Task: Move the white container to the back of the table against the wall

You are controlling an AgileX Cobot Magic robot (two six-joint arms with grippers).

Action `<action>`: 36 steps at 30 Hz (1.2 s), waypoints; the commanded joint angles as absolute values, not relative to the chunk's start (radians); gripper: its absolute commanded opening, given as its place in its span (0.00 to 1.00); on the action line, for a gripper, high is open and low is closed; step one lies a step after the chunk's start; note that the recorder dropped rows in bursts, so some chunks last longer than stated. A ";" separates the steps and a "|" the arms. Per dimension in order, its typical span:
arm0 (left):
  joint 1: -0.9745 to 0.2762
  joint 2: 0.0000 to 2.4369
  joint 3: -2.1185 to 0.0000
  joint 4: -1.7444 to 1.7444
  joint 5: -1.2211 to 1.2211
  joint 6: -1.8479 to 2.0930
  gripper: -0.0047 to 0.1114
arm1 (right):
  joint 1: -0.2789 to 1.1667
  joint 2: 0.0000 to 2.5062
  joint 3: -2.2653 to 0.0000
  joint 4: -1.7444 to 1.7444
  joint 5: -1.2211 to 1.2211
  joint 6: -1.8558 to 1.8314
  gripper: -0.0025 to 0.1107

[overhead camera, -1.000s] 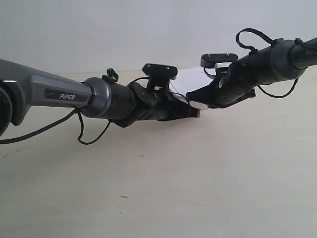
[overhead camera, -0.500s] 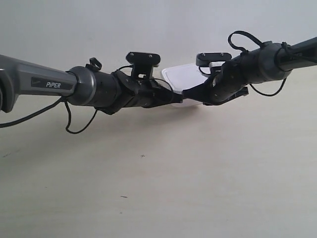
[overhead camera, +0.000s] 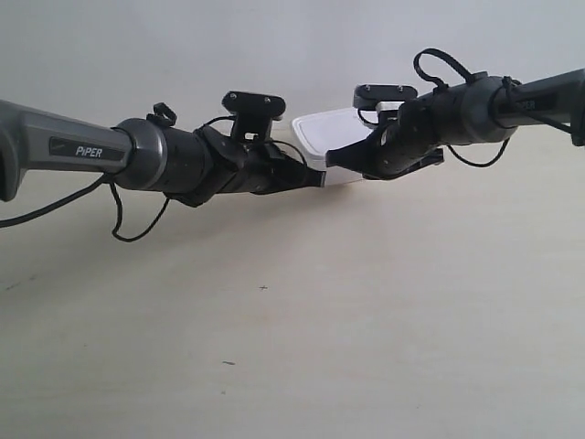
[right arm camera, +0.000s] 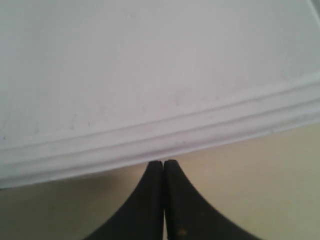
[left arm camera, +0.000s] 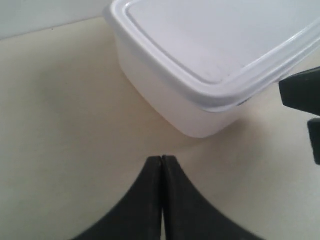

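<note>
right wrist view: closed right tool [right arm camera: 163, 162] at the white container [right arm camera: 150, 75] rim, left wrist view: closed left tool [left arm camera: 162, 159] clear of it, so pushing may skew it.

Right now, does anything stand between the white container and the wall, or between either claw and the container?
Nothing visible. Only bare table shows between the white container and the wall. The shut right claw is at its lid rim; the shut left claw faces its corner across bare table.

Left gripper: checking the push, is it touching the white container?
Apart: left wrist view shows bare table between the shut left gripper and the white container.
</note>
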State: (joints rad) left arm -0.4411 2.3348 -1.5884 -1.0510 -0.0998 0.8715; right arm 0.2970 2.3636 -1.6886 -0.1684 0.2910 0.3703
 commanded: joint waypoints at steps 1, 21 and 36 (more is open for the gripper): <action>-0.438 2.330 -1.596 -1.036 -0.129 0.887 0.04 | 0.291 2.387 -1.735 -0.163 0.289 0.358 0.02; -0.438 2.330 -1.596 -0.997 -0.156 0.887 0.04 | 0.291 2.459 -1.895 0.000 0.288 0.206 0.02; -0.438 2.330 -1.596 -0.979 -0.163 0.887 0.04 | 0.291 2.499 -1.903 0.000 0.228 0.205 0.02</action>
